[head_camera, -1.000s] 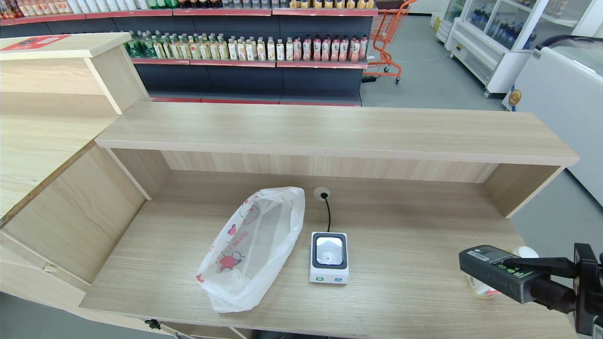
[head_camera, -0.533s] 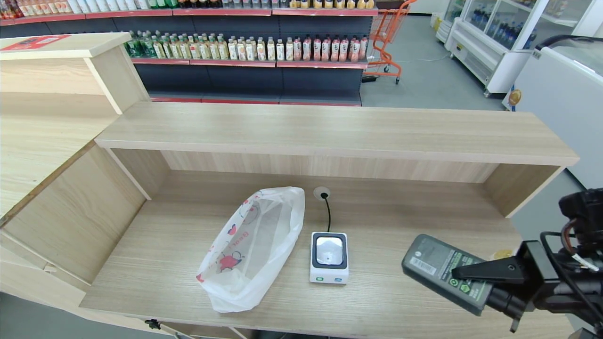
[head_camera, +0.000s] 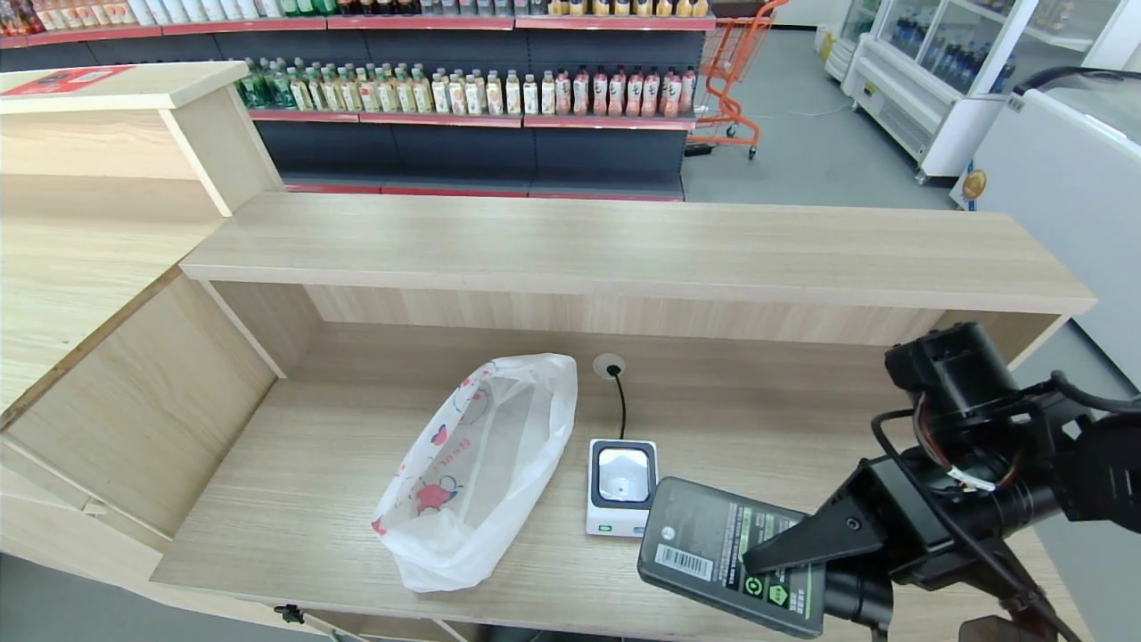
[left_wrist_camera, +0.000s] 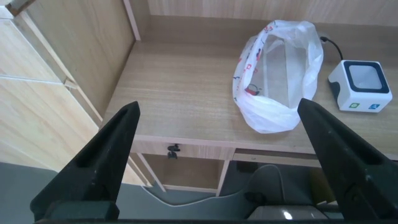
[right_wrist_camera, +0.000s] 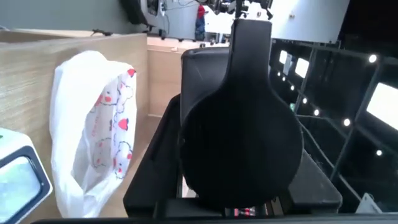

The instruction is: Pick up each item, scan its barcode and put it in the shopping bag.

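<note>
Well, the right gripper [head_camera: 758,571] is clamped on a dark barcoded pack [head_camera: 704,544] — held just beside the scanner [head_camera: 622,481], right of the shopping bag [head_camera: 481,464]. The left gripper [left_wrist_camera: 217,106] has its fingers spread wide, empty.

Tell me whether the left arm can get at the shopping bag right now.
Probably yes: the left gripper is open and faces the bag, with just a stretch of counter between them and nothing standing in the way.

Counter [head_camera: 758,419] matt wood; shopping bag [head_camera: 481,464] thin glossy plastic; dark pack [head_camera: 695,526] matt.
</note>
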You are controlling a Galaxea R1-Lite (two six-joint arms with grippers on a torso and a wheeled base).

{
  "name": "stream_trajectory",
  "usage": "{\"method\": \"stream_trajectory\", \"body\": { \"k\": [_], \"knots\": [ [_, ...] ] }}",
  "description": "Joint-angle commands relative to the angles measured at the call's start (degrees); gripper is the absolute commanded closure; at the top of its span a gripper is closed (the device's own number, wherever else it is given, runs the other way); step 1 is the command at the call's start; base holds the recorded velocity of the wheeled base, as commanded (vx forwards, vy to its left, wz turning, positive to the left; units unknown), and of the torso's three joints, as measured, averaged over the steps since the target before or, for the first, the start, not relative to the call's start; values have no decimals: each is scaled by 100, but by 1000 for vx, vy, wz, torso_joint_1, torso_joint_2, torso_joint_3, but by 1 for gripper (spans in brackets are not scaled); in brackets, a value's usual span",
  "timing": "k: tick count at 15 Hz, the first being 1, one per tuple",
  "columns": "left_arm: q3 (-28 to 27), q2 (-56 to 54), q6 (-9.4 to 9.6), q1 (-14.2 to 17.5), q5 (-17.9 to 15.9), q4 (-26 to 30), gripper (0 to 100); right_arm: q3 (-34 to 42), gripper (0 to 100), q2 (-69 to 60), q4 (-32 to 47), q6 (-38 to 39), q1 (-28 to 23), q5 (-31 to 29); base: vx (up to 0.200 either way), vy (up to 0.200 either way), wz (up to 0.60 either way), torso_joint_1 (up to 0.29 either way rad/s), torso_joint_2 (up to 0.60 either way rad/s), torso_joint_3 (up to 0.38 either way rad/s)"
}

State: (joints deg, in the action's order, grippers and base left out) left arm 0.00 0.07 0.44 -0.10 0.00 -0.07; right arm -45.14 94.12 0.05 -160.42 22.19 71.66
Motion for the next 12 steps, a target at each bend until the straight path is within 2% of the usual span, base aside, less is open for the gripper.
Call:
{"method": "stream_trajectory", "body": {
  "k": [1, 12],
  "knots": [
    [0, 1, 0, 1, 0, -1, 0, 58, 100, 326, -22, -458, 93, 6, 0, 0, 0, 0, 0, 0],
    [0, 1, 0, 1, 9, -1, 0, -21, 100, 71, -5, -458, 172, 33, 0, 0, 0, 0, 0, 0]
  ]
}}
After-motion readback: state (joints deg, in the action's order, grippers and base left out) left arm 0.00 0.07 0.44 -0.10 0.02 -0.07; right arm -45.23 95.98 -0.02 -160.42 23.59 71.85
